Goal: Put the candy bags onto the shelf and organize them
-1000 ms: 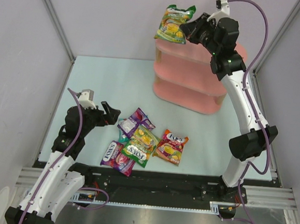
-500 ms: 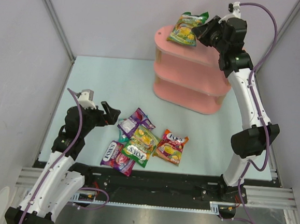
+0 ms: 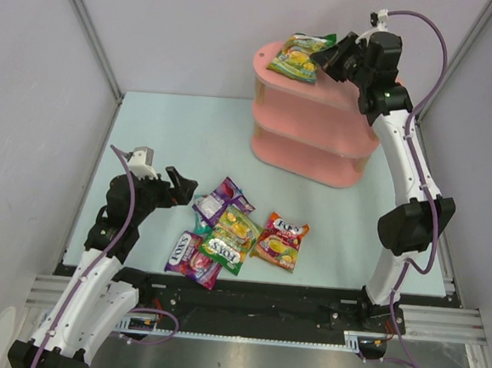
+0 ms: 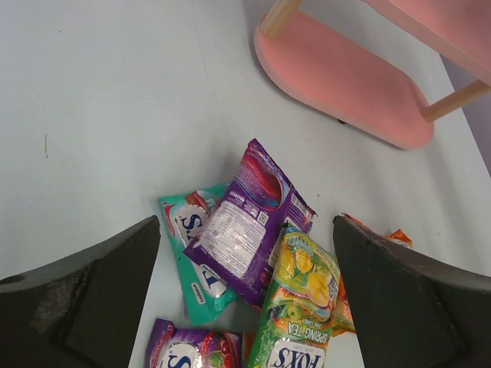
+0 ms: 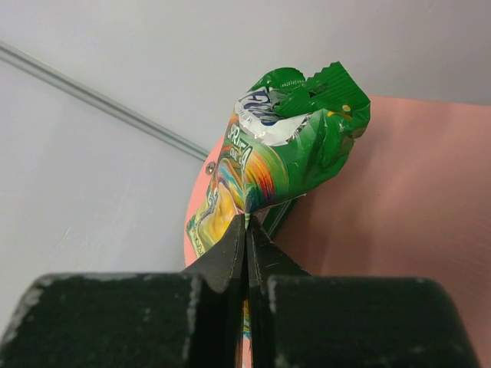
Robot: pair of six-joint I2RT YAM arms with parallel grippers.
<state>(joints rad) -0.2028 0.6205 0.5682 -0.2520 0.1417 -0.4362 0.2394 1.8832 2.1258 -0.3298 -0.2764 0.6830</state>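
Observation:
My right gripper (image 3: 327, 57) (image 5: 247, 224) is shut on the edge of a green-yellow candy bag (image 3: 299, 56) (image 5: 285, 157). The bag hangs low over the top board of the pink shelf (image 3: 314, 134) (image 5: 418, 192); whether it touches the board I cannot tell. Several more candy bags lie in a heap on the table: a purple one (image 3: 222, 201) (image 4: 249, 218), a green one (image 3: 232, 237) (image 4: 301, 303), an orange-red one (image 3: 280, 241), a teal one (image 4: 186, 257) and a purple-magenta one (image 3: 192, 256) (image 4: 192, 354). Just left of the heap my left gripper (image 3: 182, 187) (image 4: 247, 224) hovers open and holds nothing.
The shelf's lower boards (image 4: 345, 77) and wooden posts (image 4: 459, 100) stand at the back right of the pale table (image 3: 173, 136). Grey walls with metal frame bars (image 3: 87, 31) close in the sides and back.
My right gripper has carried the green-yellow bag rightward and down, above the shelf's top board. The left arm and the heap have not moved.

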